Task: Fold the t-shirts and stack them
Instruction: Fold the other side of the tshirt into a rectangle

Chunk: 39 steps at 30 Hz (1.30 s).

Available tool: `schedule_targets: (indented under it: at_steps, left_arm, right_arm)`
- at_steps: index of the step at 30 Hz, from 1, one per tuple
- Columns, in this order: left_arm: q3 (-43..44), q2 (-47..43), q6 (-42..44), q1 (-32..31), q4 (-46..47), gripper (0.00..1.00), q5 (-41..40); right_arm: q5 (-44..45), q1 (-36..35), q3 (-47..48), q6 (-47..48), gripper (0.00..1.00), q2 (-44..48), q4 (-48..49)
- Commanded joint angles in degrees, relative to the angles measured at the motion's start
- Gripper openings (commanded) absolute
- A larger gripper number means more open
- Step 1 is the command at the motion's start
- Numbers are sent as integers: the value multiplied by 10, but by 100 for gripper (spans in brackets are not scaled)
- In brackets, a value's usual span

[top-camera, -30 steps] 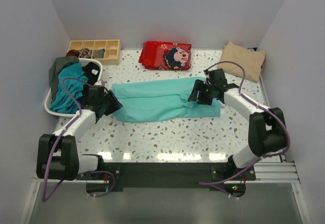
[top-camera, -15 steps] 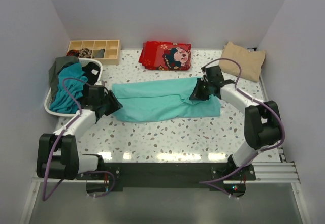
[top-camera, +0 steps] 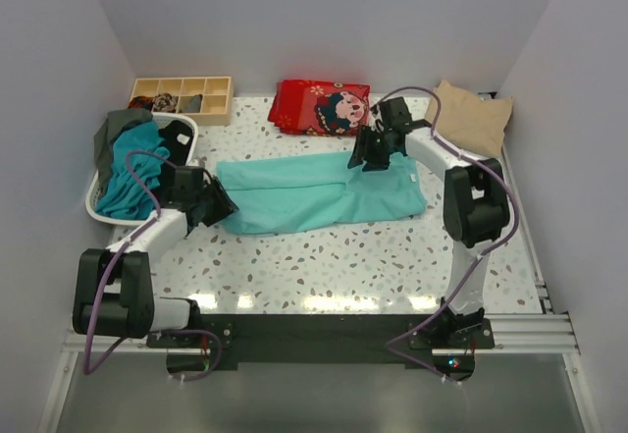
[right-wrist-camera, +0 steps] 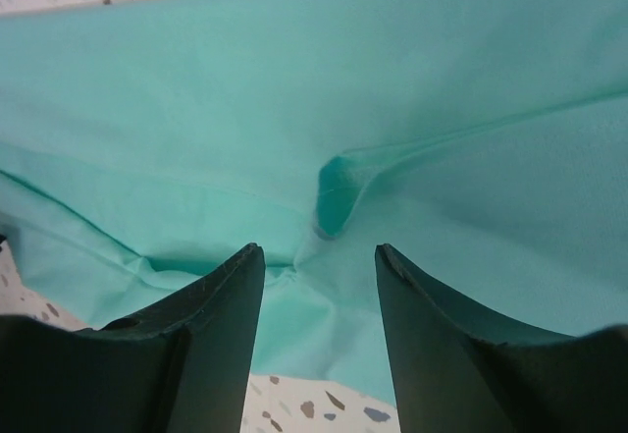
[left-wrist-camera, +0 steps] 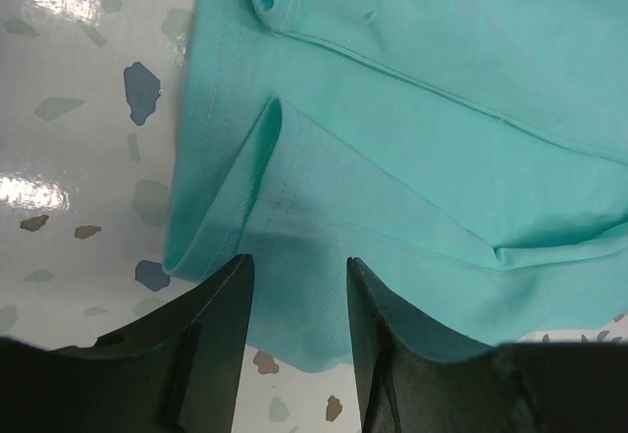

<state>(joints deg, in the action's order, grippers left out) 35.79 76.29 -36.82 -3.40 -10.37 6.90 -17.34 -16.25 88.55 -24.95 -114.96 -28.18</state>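
Note:
A light turquoise-mint t-shirt (top-camera: pixel 314 192), folded into a long strip, lies flat across the middle of the table. My left gripper (top-camera: pixel 224 207) is open at the strip's left end; in the left wrist view (left-wrist-camera: pixel 296 266) its jaws stand over the hem corner (left-wrist-camera: pixel 211 246). My right gripper (top-camera: pixel 363 156) is open above the strip's far edge, right of centre; in the right wrist view (right-wrist-camera: pixel 319 251) a small pucker of cloth (right-wrist-camera: pixel 339 192) lies just beyond the fingertips. A beige t-shirt (top-camera: pixel 473 114) lies folded at the back right.
A white basket (top-camera: pixel 98 212) at the left holds a darker teal shirt (top-camera: pixel 132 173), a grey-green one (top-camera: pixel 116 129) and a black one (top-camera: pixel 177 136). A wooden divided tray (top-camera: pixel 182 97) sits at the back left. A red cartoon-print cloth (top-camera: pixel 321 107) lies at the back centre.
My right gripper has moved from the shirt's right end back and to the left, to the far edge. The left gripper has stayed at the left end.

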Motion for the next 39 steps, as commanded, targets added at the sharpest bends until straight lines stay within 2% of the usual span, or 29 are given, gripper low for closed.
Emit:
schedule_targets:
  at_steps: [1, 3, 7, 12, 17, 20, 24, 33, 34, 39]
  left_arm:
    - [23, -1, 10, 0, 4, 47, 3]
    - [25, -4, 11, 0, 2, 47, -4]
    - [36, -11, 24, 0, -2, 48, -7]
    - [29, -47, 28, 0, -36, 57, -23]
    - [-30, -105, 4, -1, -38, 57, -4]
    - [-69, -140, -9, -1, -18, 57, 18]
    - [-99, -173, -23, -2, -11, 56, 7]
    - [-189, -181, -47, -4, 94, 51, -35]
    - [-204, -180, -48, -5, 132, 51, -38]
    - [-222, -183, -48, -8, 182, 50, -67]
  right_arm:
    - [43, -3, 10, 41, 55, 63, -31]
    - [81, -3, -25, 46, 58, 96, -21]
    - [96, -4, -71, 64, 58, 141, -27]
    - [136, -3, -146, 71, 60, 170, -19]
    - [123, -2, -215, 67, 59, 177, 12]
    - [119, -3, -233, 66, 58, 177, 23]
    - [116, -2, -243, 73, 56, 177, 38]
    - [96, -1, -247, 75, 55, 173, 44]
    - [93, -2, -247, 75, 56, 173, 45]
    - [85, -2, -258, 75, 55, 171, 52]
